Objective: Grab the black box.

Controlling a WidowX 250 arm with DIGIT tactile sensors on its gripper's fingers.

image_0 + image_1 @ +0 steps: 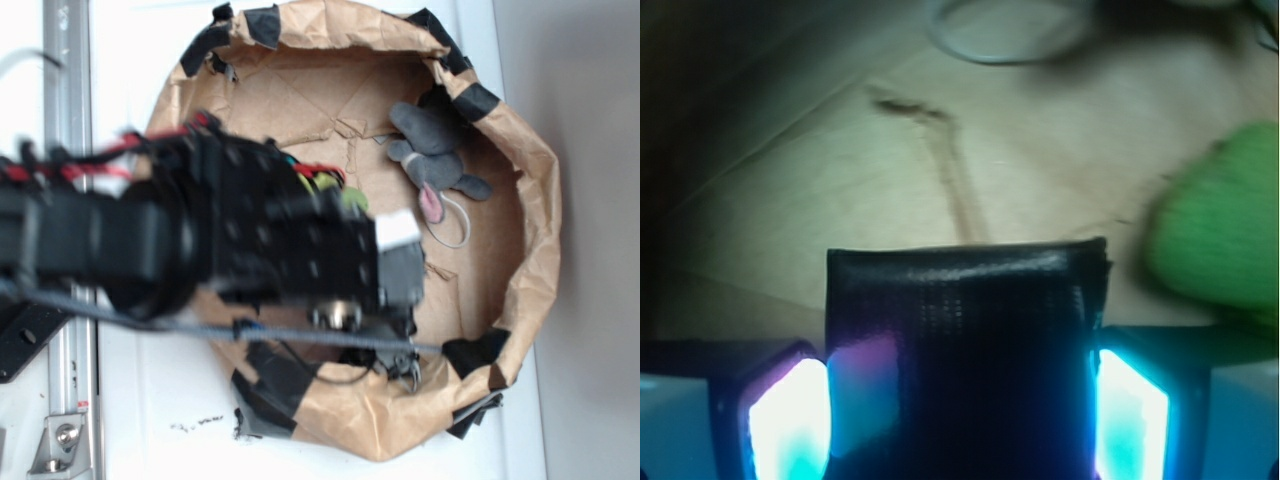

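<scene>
Low in the wrist frame, our gripper [960,410] bracketed the black box [965,330], jaws narrowly flanking it, seemingly touching; we judged squeezing, then lifting, came next.

Black arm stretched rightward, its hand [960,400] pointing down, both glowing fingers [790,420] pressed against the black box [965,340]

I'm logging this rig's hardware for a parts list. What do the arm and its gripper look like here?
The arm is black and blocky, built of boxy segments with screw holes. Red and green wires bunch on top, and a thin dark cable runs along its underside. A white patch sits near the gripper end. In the wrist view the jaws carry pads that glow cyan-white, tinged purple.
</scene>
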